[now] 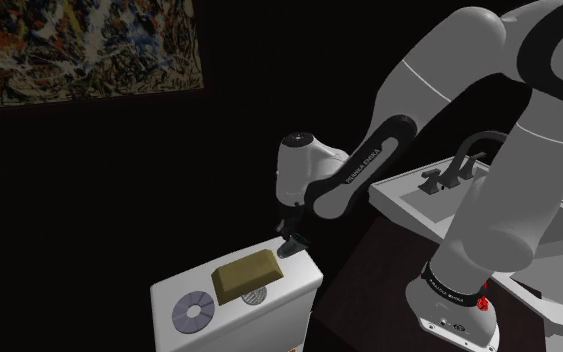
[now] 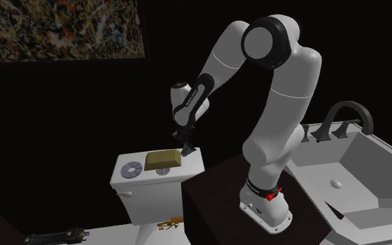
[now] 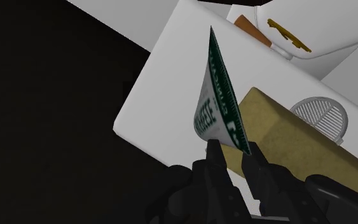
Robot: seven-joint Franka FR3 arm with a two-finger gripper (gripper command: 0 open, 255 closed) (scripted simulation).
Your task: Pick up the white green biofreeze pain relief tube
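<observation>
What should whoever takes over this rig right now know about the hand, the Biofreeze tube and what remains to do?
Hand: shut on the white-and-green tube, clasping one end of it.
Tube: it sticks out beyond the fingertips, over the white toilet tank lid and next to the tan block that lies on the lid.
Done: the grasp is made.
Left: lift the tube clear. I cannot tell whether it is off the lid yet. Rising straight up is probably safest, to avoid the block.
</observation>
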